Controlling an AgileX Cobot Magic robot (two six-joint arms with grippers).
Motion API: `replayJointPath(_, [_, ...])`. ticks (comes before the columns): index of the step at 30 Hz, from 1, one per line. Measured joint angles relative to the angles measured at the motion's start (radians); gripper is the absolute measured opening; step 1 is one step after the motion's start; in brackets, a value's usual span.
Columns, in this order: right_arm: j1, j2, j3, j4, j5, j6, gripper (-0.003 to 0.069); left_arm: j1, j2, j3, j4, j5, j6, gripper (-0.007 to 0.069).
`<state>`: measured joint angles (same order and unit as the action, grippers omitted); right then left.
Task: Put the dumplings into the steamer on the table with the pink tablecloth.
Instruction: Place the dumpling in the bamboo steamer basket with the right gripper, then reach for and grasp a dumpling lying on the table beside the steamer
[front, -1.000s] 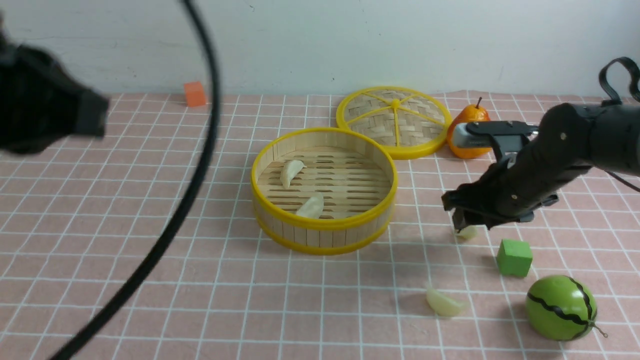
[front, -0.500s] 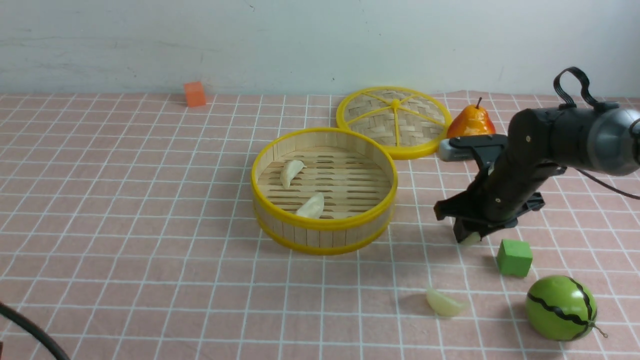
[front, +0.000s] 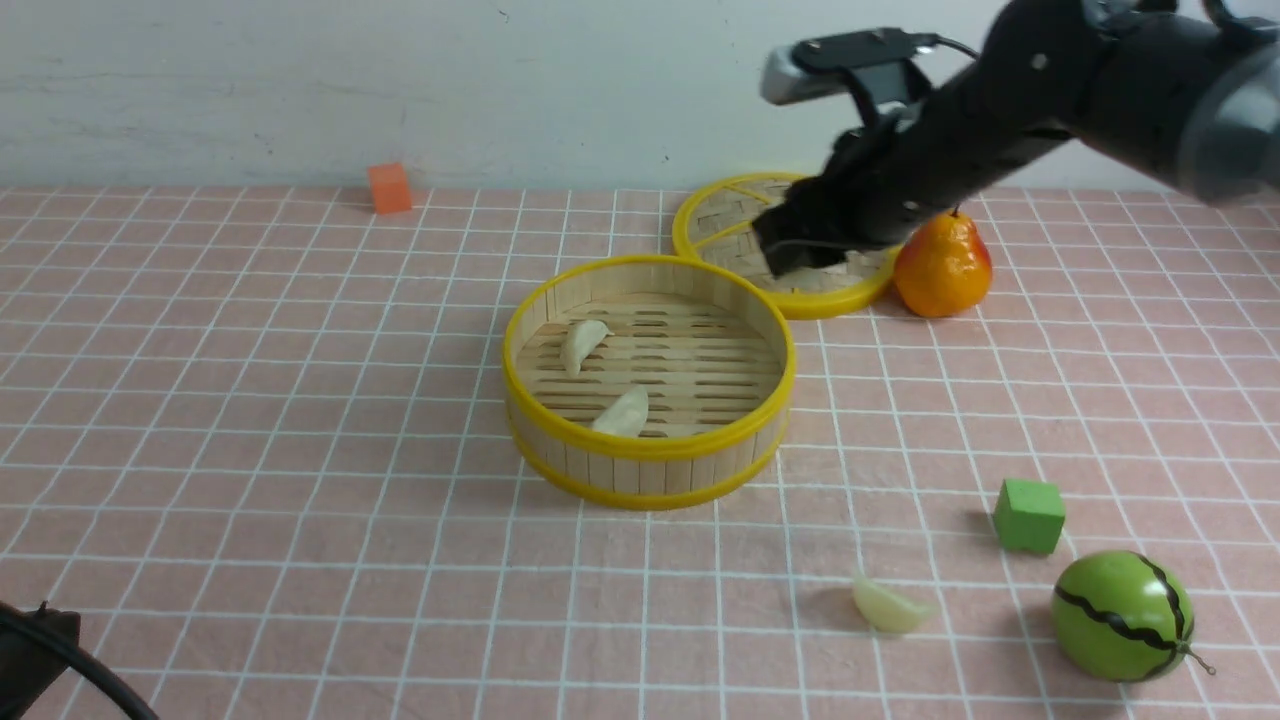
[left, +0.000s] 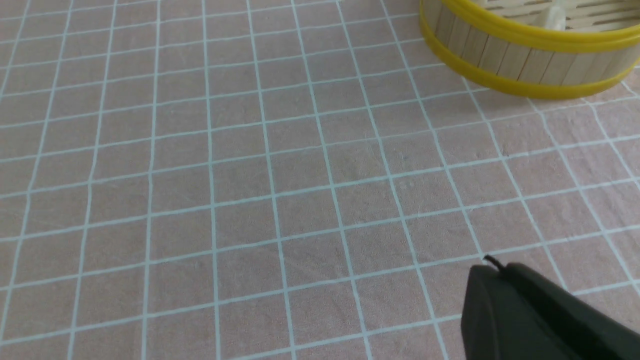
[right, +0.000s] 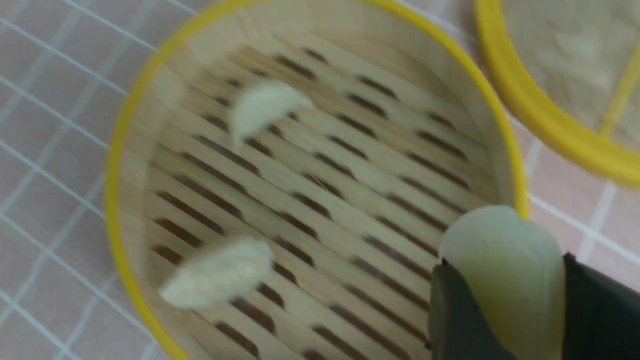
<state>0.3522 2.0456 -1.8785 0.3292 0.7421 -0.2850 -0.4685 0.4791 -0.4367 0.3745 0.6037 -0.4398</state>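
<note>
Now the held dumpling (right: 500, 250) hung above the steamer (front: 650, 455)

My right gripper (right: 502, 280) was clamped on it, over the far right rim. Inside, a far dumpling (front: 583, 343) and a near dumpling (front: 622, 412) lay on the slats. A fourth dumpling (front: 888, 606) lay on the pink tablecloth (front: 250, 400), well apart from the steamer. My left gripper (left: 495, 290) seemed closed, though only its dark tip showed.

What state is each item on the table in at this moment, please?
round bamboo steamer with yellow rims: uncovered.
flat woven lid with yellow spokes: off, lying behind the steamer.
two cream crescent dumplings: lying on the steamer floor.
third dumpling: gripped in the right hand, raised.
fourth dumpling: loose on the pink checked cloth.
right hand: shut on the third dumpling.
left hand: shut, empty.
</note>
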Motion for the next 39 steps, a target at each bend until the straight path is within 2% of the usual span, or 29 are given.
replayJointPath(7, [0.029,0.297,-0.217,0.002,-0.039,-0.071,0.0251,0.000,0.001,0.000,0.000,-0.002,-0.001,-0.0013])
replayJointPath(11, [0.028,0.352,-0.255,0.001,-0.056,-0.074,0.0275,0.000,0.001,0.001,0.000,-0.002,-0.001,-0.0013])
replayJointPath(14, [0.028,0.357,-0.264,0.001,-0.054,-0.074,0.0401,0.000,0.002,0.004,0.000,0.001,-0.001,-0.0013])
replayJointPath(17, [0.021,0.310,-0.265,0.001,0.052,-0.074,0.0553,0.000,0.002,0.004,-0.001,0.024,-0.001,-0.0013])
replayJointPath(21, [0.000,0.185,-0.265,0.017,0.233,-0.074,0.0631,0.000,0.002,0.004,-0.004,0.061,-0.001,-0.0013])
replayJointPath(25, [-0.014,0.032,-0.233,0.014,0.384,-0.060,0.0625,0.000,0.002,0.004,-0.004,0.064,-0.001,-0.0013])
replayJointPath(28, [-0.009,-0.045,-0.083,-0.008,0.469,-0.019,0.0579,0.000,0.002,0.004,-0.004,0.052,-0.001,-0.0013])
replayJointPath(34, [0.044,-0.028,0.228,-0.086,0.481,-0.004,0.0510,0.000,0.002,0.004,-0.004,0.004,-0.002,-0.0013])
replayJointPath(39, [0.085,-0.027,0.343,-0.139,0.433,-0.045,0.0448,0.000,0.002,0.005,-0.003,0.001,-0.001,-0.0013])
